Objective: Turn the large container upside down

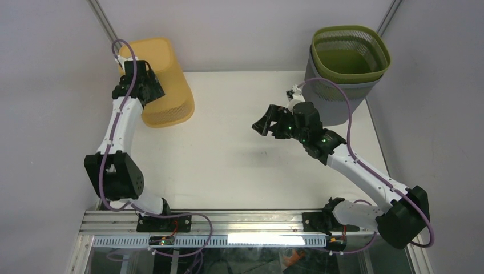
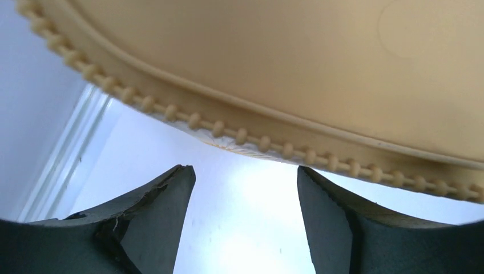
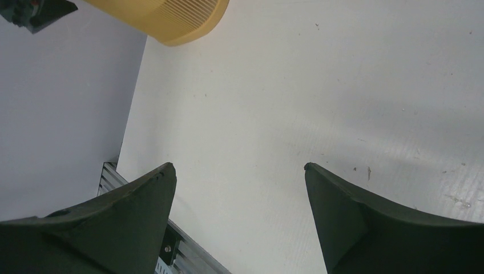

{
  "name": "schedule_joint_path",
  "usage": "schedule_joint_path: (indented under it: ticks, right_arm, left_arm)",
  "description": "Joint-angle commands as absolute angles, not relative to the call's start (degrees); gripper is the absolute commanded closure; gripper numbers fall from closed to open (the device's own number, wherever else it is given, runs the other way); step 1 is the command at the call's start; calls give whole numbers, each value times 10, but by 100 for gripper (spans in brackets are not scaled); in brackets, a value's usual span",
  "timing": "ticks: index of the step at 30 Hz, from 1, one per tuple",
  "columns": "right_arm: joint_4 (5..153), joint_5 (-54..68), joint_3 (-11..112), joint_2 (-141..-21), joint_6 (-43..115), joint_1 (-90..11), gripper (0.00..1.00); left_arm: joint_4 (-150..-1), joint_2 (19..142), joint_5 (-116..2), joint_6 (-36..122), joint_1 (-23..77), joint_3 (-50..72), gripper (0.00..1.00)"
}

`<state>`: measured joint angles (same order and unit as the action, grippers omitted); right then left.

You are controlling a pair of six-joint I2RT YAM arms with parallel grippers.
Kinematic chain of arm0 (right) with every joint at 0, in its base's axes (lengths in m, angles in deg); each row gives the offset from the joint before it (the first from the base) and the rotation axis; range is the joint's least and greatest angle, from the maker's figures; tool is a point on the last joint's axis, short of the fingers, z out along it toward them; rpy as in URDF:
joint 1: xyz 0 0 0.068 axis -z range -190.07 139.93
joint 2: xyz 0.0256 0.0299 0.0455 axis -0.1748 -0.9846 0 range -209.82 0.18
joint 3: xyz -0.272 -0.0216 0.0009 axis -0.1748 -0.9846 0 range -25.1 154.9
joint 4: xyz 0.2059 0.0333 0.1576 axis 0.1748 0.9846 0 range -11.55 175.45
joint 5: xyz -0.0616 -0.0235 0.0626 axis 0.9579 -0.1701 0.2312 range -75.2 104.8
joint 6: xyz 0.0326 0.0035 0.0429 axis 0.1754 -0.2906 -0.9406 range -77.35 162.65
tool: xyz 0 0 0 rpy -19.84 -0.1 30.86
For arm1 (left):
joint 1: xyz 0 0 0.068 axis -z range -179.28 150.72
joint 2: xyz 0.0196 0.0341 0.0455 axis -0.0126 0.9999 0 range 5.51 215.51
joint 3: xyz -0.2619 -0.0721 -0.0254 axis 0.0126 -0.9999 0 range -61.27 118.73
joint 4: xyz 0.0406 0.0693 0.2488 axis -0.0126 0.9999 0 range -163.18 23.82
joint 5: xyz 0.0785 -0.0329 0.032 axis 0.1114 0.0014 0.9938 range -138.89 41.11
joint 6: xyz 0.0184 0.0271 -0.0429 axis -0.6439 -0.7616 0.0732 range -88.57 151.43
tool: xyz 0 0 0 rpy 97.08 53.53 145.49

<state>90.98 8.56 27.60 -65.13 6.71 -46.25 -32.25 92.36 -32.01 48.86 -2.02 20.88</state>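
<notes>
The large yellow container (image 1: 165, 85) is at the back left of the table, its smooth base facing up and toward the back wall and its ribbed side flaring down to the table. My left gripper (image 1: 149, 85) is against its left side. In the left wrist view my left gripper (image 2: 245, 168) is open and empty, its fingertips just under the container's beaded edge (image 2: 274, 145), right fingertip nearly touching it. My right gripper (image 1: 263, 123) hovers over the table's middle, open and empty (image 3: 240, 165). The container's ribbed side also shows in the right wrist view (image 3: 171, 17).
A green mesh basket (image 1: 351, 51) sits nested in a grey basket (image 1: 337, 97) at the back right corner, close behind my right arm. White walls close in the table (image 1: 228, 165) on the left, back and right. A metal rail (image 3: 171, 251) runs along the near edge.
</notes>
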Motion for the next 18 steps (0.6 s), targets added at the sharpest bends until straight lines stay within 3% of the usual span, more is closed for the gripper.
schedule_joint_path:
  ticks: [1, 11, 18]
  right_arm:
    - [893, 97, 284, -616, 75, -459, 13]
    - [925, 120, 295, -594, 85, -459, 13]
    - [1054, 145, 487, -649, 201, -460, 13]
  left_arm:
    - [-394, 980, -329, 470, -68, 312, 30]
    - [-343, 999, -391, 478, -85, 422, 27]
    - [-310, 870, -351, 485, 97, 362, 25]
